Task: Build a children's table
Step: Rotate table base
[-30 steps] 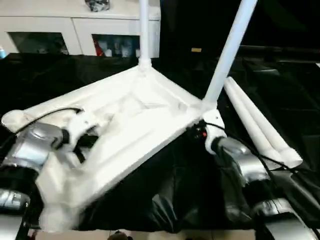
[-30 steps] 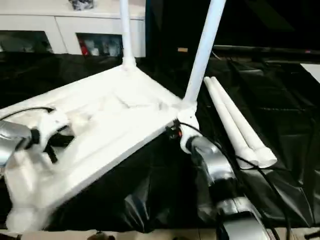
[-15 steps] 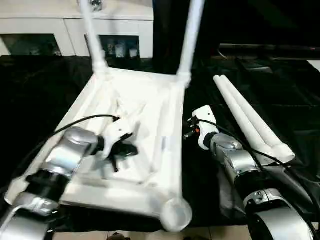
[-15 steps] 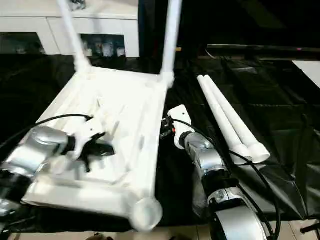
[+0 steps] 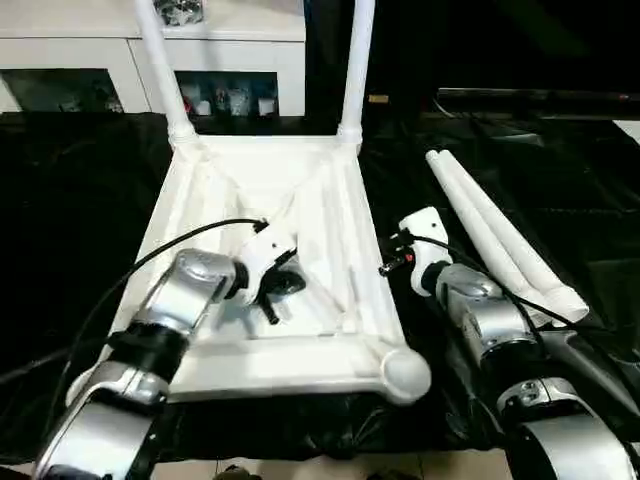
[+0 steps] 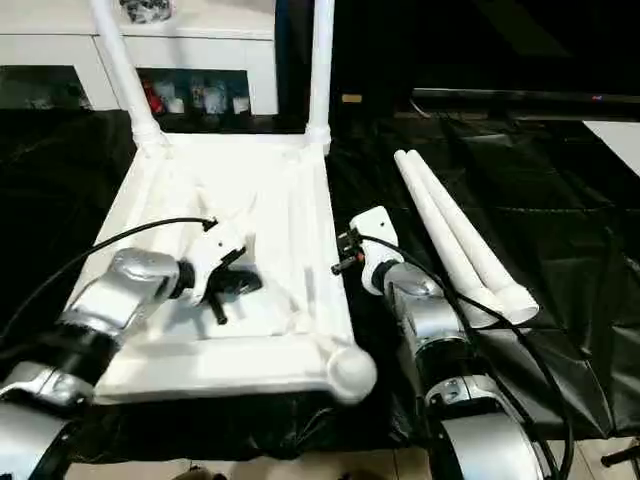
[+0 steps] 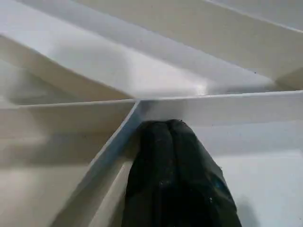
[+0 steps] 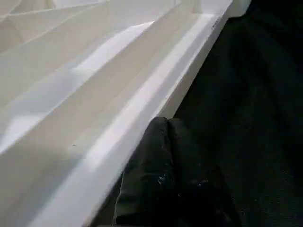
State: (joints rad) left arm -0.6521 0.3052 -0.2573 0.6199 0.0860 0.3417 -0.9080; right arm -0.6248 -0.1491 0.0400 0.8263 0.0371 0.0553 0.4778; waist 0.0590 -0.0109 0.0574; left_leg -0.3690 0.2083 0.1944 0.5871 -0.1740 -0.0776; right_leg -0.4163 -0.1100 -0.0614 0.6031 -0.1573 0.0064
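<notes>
The white table top (image 5: 215, 352) lies upside down on black cloth, ribbed underside up. Two white legs stand in its far corner sockets, one (image 5: 160, 60) on the left and one (image 5: 356, 60) on the right. The near right corner socket (image 5: 405, 372) holds no leg. Two loose legs (image 5: 500, 240) lie side by side on the cloth to the right. My left gripper (image 5: 283, 287) is shut, and its tip (image 7: 166, 124) presses at a junction of ribs inside the underside. The right gripper (image 8: 166, 121) is shut too, low on the cloth against the top's right rim (image 8: 156, 90).
A white cabinet with glass doors (image 5: 230, 60) stands behind the table top. Black cloth (image 5: 560, 180) covers the work surface on all sides. Black cables run along both my forearms, one across the table top's left part (image 5: 170, 250).
The table top has swung round from a slanted position and now lies square in front of me, its standing legs at the far side. My left gripper moved along inside the ribs; the right stays by the rim.
</notes>
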